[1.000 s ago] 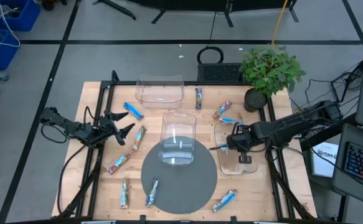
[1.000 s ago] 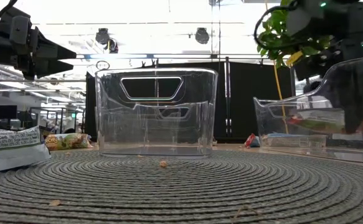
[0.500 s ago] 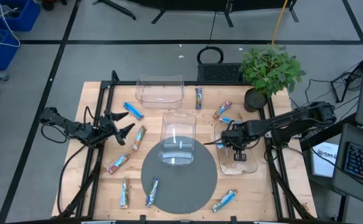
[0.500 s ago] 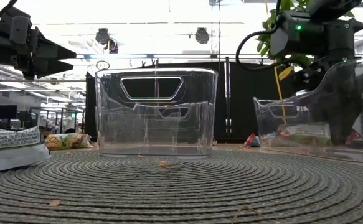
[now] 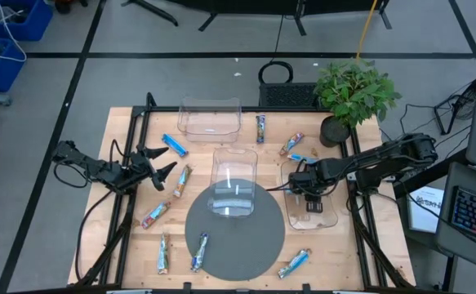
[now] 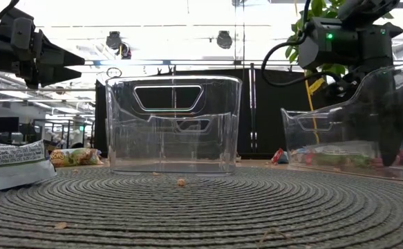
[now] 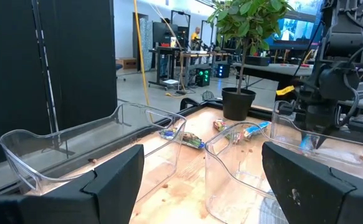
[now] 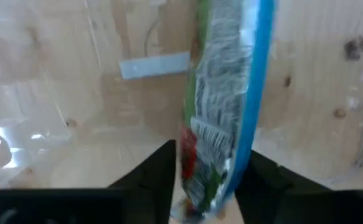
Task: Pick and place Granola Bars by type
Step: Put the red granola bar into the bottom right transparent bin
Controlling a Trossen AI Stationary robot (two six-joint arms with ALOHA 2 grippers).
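Bright overhead light, blurred wrist close-up

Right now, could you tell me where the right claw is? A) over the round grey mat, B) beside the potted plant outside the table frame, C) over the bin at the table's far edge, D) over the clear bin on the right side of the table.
D: the high view shows the right claw down in the clear bin on the table's right side, with a granola bar between its fingers.

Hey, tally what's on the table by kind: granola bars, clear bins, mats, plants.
Granola bars loose on the table: 9
Granola bar at the right end effector: 1
Clear bins: 3
Round mat: 1
Potted plant: 1
Total: 15
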